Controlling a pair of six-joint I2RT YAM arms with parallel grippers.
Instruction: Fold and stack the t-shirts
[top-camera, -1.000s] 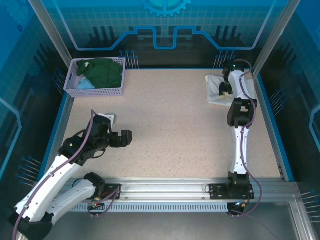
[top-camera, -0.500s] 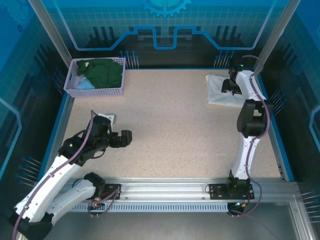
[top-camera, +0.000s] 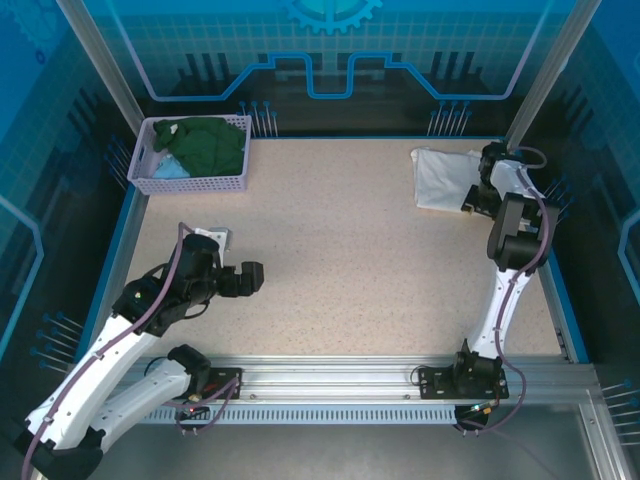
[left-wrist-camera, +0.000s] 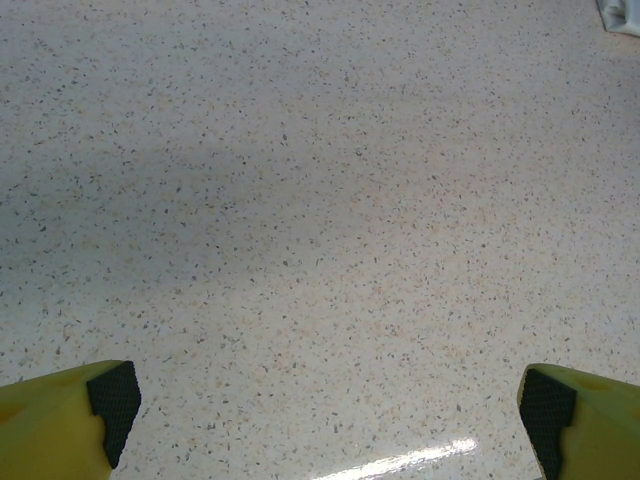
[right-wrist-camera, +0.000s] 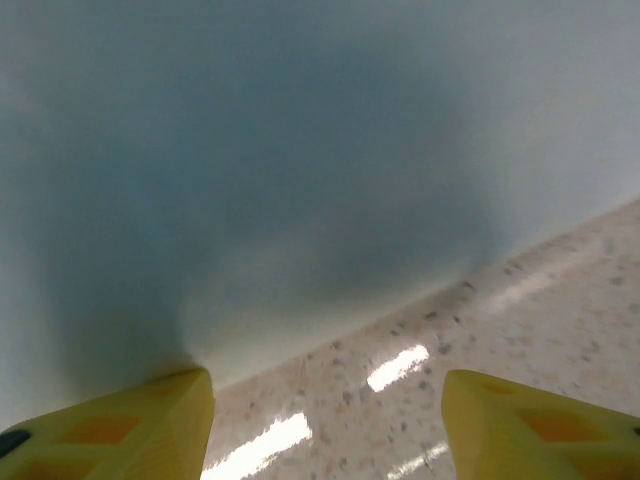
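Speckled beige worktop (top-camera: 340, 250) stretches bare across the middle, edged in blue. At its far left corner a lavender basket (top-camera: 190, 184) holds a dark green shirt (top-camera: 212, 145) with a light blue shirt (top-camera: 170, 170) beside it. The white shirt (top-camera: 440, 180) lies folded flat at the far right corner. The right claw (top-camera: 468, 198) sits at that shirt's right edge, its yellow fingers (right-wrist-camera: 150, 410) spread apart and gripping nothing, with cloth just ahead of them. The left claw (top-camera: 255, 277) hovers well above bare worktop at near left, also spread wide and empty.
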